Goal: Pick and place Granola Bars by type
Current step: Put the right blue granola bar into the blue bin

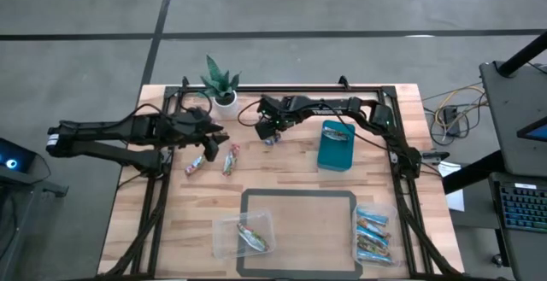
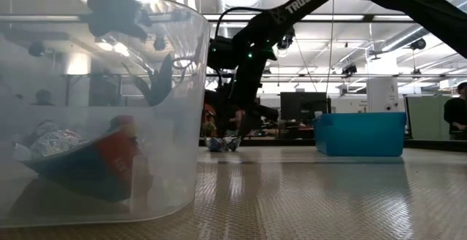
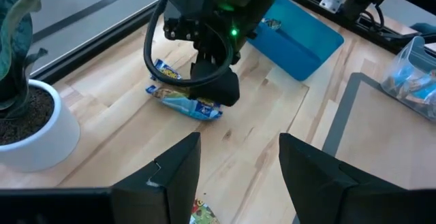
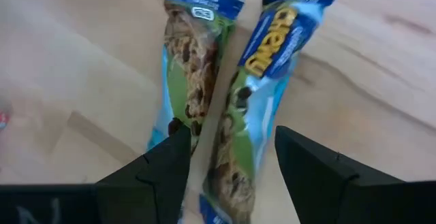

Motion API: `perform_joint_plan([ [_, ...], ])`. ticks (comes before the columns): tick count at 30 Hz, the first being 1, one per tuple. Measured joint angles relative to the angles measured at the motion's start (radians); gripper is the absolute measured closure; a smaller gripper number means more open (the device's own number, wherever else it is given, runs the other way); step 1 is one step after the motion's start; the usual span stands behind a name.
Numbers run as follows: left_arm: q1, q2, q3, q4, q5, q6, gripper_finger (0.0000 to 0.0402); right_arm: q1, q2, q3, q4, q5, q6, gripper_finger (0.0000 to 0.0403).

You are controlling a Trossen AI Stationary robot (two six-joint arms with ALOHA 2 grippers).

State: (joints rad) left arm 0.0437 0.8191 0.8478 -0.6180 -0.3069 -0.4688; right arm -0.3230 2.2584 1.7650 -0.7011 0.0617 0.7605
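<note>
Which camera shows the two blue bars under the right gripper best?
The right wrist view: both blue bars fill it, lying side by side between the open right gripper fingers. The left wrist view shows them partly hidden; the high and low views show only a speck.

Two blue-wrapped granola bars [image 4: 228, 115] run off the right wrist view's top and bottom edges; their printing is blurred. In the low view, the clear plastic tub [image 2: 95, 101] is cut by the left edge, its contents indistinct. The teal rectangular bin's [image 1: 337, 146] contents are too small to identify from above.
</note>
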Motion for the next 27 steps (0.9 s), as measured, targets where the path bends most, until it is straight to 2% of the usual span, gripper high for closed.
perform_joint_plan([
  [9,0.0,-0.011,0.0,-0.002,0.002,0.004,0.0221,0.003,0.002,-0.007,-0.044,0.016,0.007,0.021],
  [22,-0.001,-0.012,0.0,-0.002,0.002,0.013,0.0221,0.005,0.002,-0.013,-0.081,0.017,0.0,0.0331],
  [27,-0.001,-0.012,0.0,-0.003,0.002,0.013,0.0221,0.005,0.002,-0.013,-0.08,0.017,-0.001,0.0363],
])
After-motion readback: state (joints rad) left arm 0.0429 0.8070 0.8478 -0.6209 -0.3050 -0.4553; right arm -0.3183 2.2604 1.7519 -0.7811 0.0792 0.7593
